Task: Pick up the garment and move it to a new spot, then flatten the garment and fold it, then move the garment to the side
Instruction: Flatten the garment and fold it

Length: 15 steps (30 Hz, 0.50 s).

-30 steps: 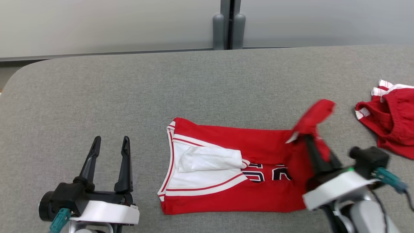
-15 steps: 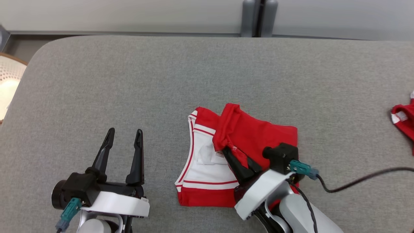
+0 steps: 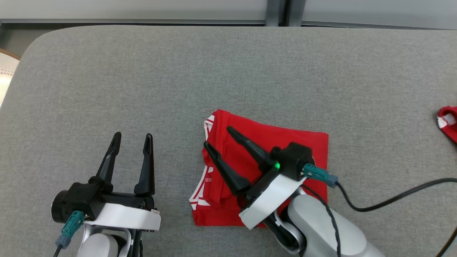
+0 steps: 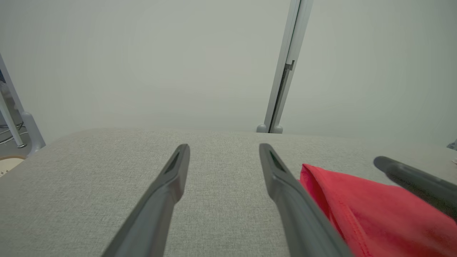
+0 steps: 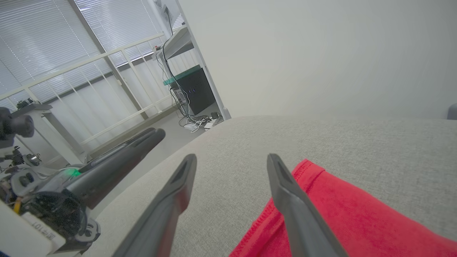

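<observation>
While the head camera looks down, the red garment (image 3: 285,142) lies folded in a rough square on the grey surface (image 3: 214,71), near the front edge, with white trim showing along its left side. The right pincer (image 3: 216,136) hangs over the garment's left half, its two dark fingers spread wide and gripping nothing; whether they brush the cloth I cannot tell. Its pale forearm and black cable (image 3: 392,198) cover the garment's lower right corner. The left pincer (image 3: 132,135) sits well to the left over bare surface, fingers equally wide apart and empty. A second red piece of clothing (image 3: 448,121) pokes in at the far right edge, well apart from the folded one. A pale basket (image 3: 5,71) shows past the surface's left corner.

From the left wrist, that pincer's fingers stand apart over plain grey fabric. The garment's red fold rises just beside the right-hand finger, and one dark finger of the other arm (image 4: 414,182) reaches in over the cloth. A grey post (image 4: 282,89) runs up the wall behind.

From the right wrist, its fingers are parted with nothing between them: one is over grey surface, the other over the garment's hemmed edge. The left pincer sits off to the left. Beyond it are window blinds (image 5: 43,43), a white railing (image 5: 107,71) and a dark cabinet (image 5: 194,91) with cables on the floor.
</observation>
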Motion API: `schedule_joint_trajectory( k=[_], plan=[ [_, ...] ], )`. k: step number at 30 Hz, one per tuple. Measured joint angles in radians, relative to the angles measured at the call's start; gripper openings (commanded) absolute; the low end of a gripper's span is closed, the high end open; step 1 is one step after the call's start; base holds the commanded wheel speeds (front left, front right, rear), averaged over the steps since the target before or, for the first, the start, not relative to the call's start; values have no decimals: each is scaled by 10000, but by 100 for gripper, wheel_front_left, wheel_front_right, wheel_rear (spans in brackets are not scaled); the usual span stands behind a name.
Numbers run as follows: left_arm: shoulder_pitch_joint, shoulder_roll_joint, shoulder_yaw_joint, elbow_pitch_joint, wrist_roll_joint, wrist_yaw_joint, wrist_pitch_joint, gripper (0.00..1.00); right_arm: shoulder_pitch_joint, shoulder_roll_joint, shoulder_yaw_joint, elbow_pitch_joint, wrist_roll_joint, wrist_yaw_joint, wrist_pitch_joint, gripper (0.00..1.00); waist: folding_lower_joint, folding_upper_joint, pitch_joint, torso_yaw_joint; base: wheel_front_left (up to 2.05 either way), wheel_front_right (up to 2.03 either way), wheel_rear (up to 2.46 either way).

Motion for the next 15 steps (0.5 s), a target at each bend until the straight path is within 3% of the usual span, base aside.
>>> schedule_joint_trajectory(
  k=[5,15],
  plan=[
    [-54,-8,173,61,119,-42,0,100,24,-309,-1055,-813,-504,0,-140,100,0,0,-63,-227,0,0,0],
    [136,130,729,151,217,-104,0,100,2549,-1643,-5724,-2169,-2088,0,-142,100,0,0,-558,-727,0,0,0]
  ],
)
